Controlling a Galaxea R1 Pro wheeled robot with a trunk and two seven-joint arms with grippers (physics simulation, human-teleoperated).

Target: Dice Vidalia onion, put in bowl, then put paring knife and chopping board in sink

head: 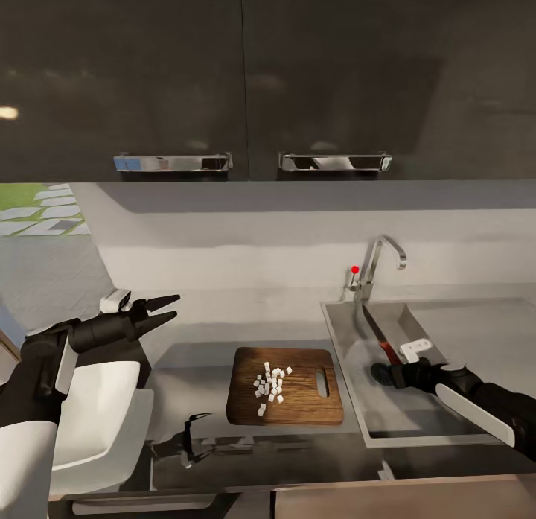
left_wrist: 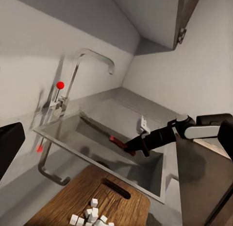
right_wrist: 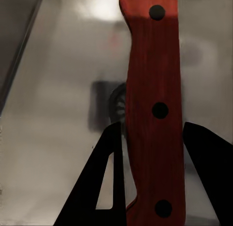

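Right gripper (right_wrist: 150,187) grasping my paring knife (right_wrist: 155,109) inside the sink (head: 350,370); left gripper (head: 165,310) released, probably clear of the chopping board (head: 298,407).

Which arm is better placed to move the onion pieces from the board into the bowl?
Left. Its end effector is open beside the board with the onion pieces; the right end effector holds the knife in the sink.
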